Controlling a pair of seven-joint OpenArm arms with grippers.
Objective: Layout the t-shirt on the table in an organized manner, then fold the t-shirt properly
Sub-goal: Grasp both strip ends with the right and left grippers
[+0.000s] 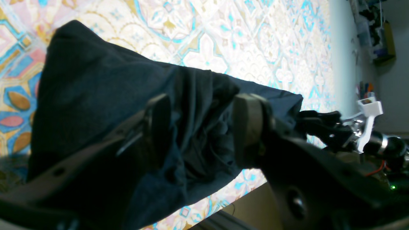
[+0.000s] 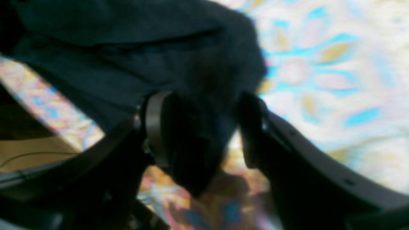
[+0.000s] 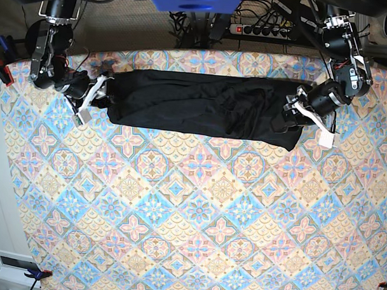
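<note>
You have one t-shirt (image 3: 201, 107), one table (image 3: 177, 233) and two grippers in play. The t-shirt lies as a long black band across the far part of the table, stretched between the two arms and running close to the far edge. The whole near stretch of patterned cloth in the base view carries nothing. The left gripper (image 3: 291, 115) sits at the end of the band on the base view's right, near the table's right side, and the right gripper (image 3: 100, 91) sits at the opposite end, near the far left corner. In the left wrist view your left jaws stand apart with bunched, wrinkled fabric (image 1: 198, 127) lying between the pads, not pinched flat. In the right wrist view, which is blurred, the right jaws are likewise spread, with a dark fold of cloth (image 2: 198, 137) hanging between them; whether either pad presses the cloth you cannot tell. The garment is plain black, thin and soft, smooth along the middle, creased and gathered toward the left gripper's end.
</note>
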